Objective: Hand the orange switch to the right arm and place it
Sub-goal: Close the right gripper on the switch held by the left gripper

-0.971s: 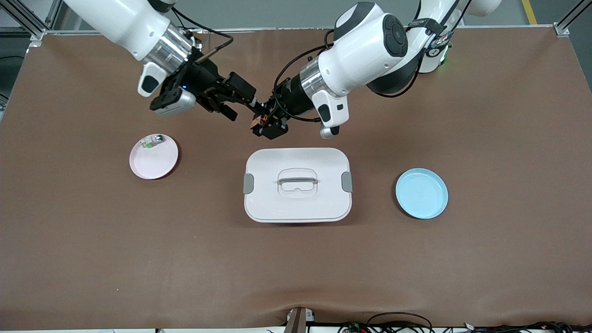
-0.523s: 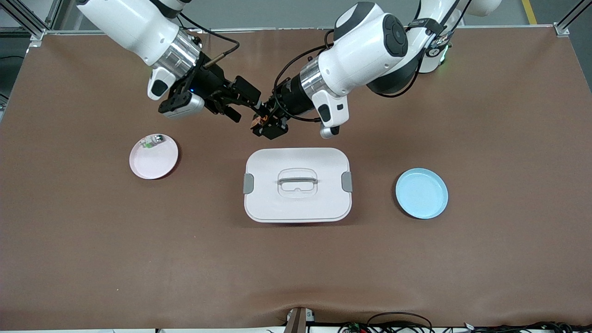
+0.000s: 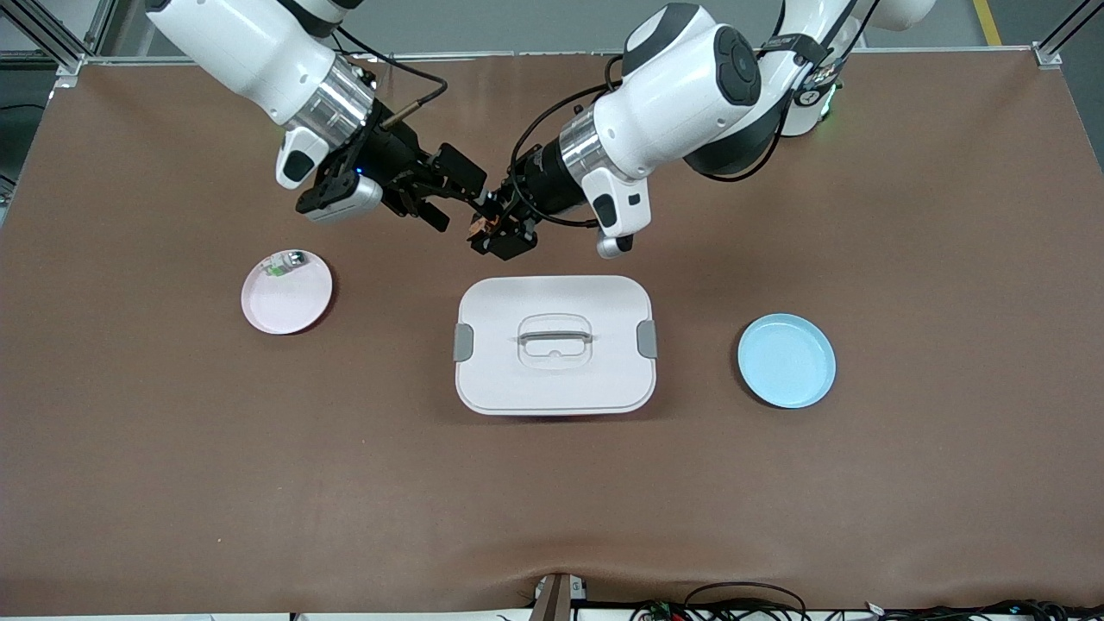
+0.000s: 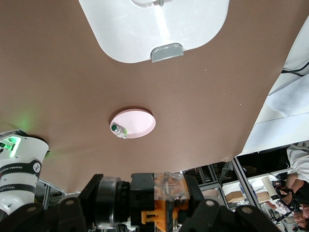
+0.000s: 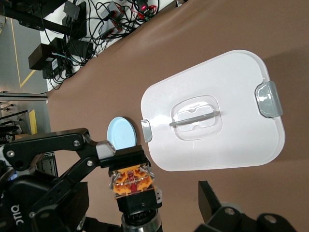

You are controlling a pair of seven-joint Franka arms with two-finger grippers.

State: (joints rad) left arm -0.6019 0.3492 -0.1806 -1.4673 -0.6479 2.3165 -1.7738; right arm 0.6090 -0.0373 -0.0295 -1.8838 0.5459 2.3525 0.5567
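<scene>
Left claw (image 3: 498,231) clamped on the orange switch; right claw (image 3: 448,194) spread wide, alongside.

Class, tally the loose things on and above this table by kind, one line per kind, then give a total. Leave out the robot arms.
Plates: 2 (pink plate, blue plate)
Lidded white boxes: 1 (white box)
Orange switches: 1 (orange switch, held in the left gripper)
Small clear parts with green: 1 (clear part, on the pink plate)
Total: 5

The right gripper (image 3: 470,200), its fingers wide apart, stayed beside the left gripper (image 3: 503,235), which held the orange switch (image 3: 477,228) over the table just above the white box (image 3: 555,345), right up to the switch.
</scene>
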